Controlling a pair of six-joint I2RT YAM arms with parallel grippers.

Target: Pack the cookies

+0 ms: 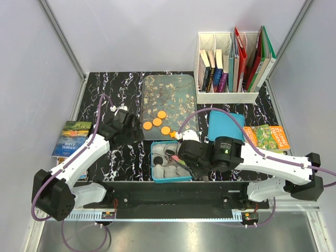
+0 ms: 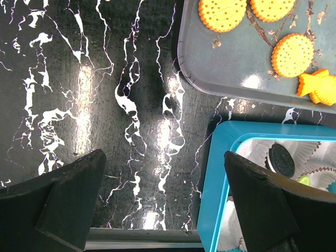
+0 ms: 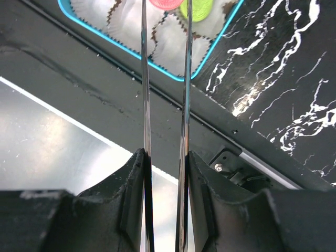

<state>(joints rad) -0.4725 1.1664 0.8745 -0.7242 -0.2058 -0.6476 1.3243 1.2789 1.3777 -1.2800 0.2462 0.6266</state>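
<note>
Top external view shows four orange cookies (image 1: 157,122) lying on the near left part of a grey tray (image 1: 163,94) at the middle of the black marbled surface (image 1: 94,89); an orange fish-shaped piece (image 1: 172,135) sits at about the middle of the tray's near edge; just near of the tray stands a teal box (image 1: 153,163) lined with paper cups (image 1: 167,170), and a teal lid (image 1: 226,126) lies to the right of it.

Left wrist view has the left pincer (image 2: 168,210) spread wide over bare surface, holding nothing, left of the box and near the tray's near left corner; three of the orange cookies show on the tray here, and a black cookie (image 2: 282,160) lies in a cup inside the box, with a green cookie (image 2: 303,180) just near of it.

Right wrist view has the right pincer (image 3: 164,173) pressed onto a pair of long metal tweezers (image 3: 145,105), whose blades reach out over the box; a pink cookie (image 3: 165,2) shows between the blade tips at the frame's top edge, the green one just right of them; whether the tips pinch the pink cookie I cannot tell.
</note>
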